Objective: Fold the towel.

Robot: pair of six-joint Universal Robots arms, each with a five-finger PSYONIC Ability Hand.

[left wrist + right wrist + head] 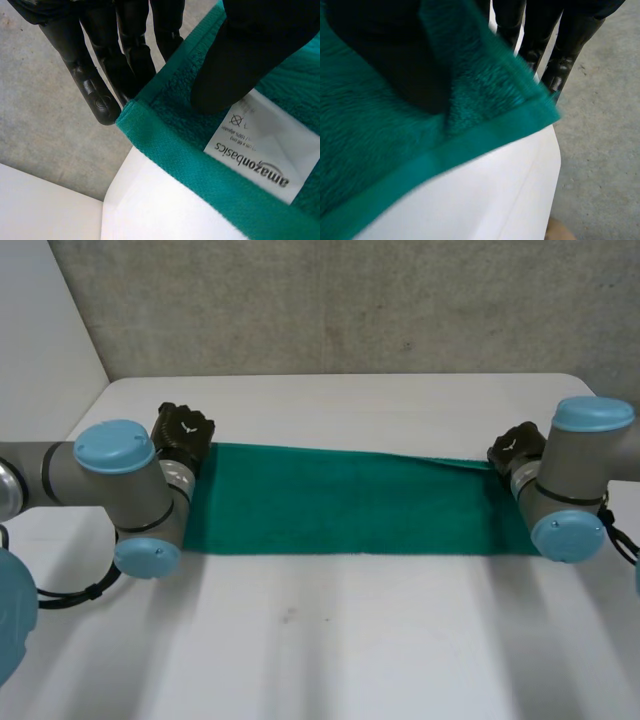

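Towel [350, 505], green: lying across the worktop [350, 640]. Left hand [183, 432] and right hand [515, 448] are each pinching a far corner, likely for folding it over.

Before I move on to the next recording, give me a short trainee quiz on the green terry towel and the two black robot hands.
1. True or false: the black left hand pinches a corner of the green terry towel.
2. Fill in: the black right hand is shut on the ____.
3. The white fabric label lies: A next to the left hand's thumb; B beside the right hand; C at the towel's middle.
Key: 1 true; 2 towel; 3 A.
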